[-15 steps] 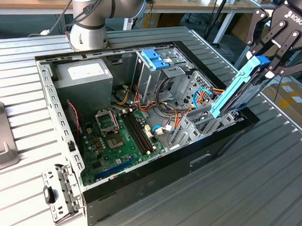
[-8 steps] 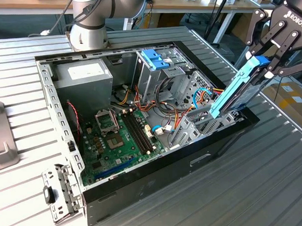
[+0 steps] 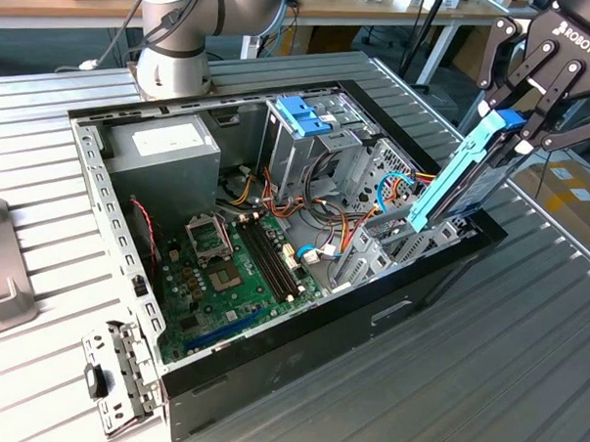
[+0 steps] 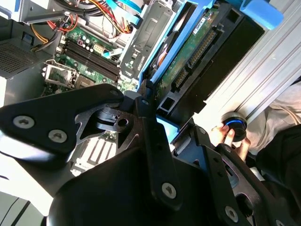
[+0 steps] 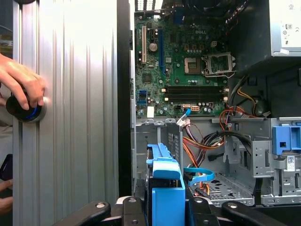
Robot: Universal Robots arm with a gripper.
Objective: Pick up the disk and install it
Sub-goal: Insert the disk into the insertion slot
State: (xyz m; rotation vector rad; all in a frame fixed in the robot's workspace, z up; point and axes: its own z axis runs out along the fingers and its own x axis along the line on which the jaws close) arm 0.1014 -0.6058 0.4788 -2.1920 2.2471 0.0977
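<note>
The pincer is clamped shut on the upper end of the disk, one finger on each flat side. The disk hangs tilted over the open computer case, at the corner on the exterior view's right. Its lower end reaches down to the grey metal bay by the case wall. I cannot tell whether it touches the bay yet.

The main risk, as I judge it, is jamming. The disk leans, so its blue rails may meet the bay's edges crooked and wedge. Any push from there could twist the disk in the grip, since only its top is held.

A bundle of coloured cables lies just beside the bay. A corner of the disk could snag them, or pinch them under it.

The disk's bare green board faces the metal frame, and a scrape there could harm it.

A person's hand rests on a round knob at the edge of the desk, near the arm, so a wide swing could reach it.
</note>
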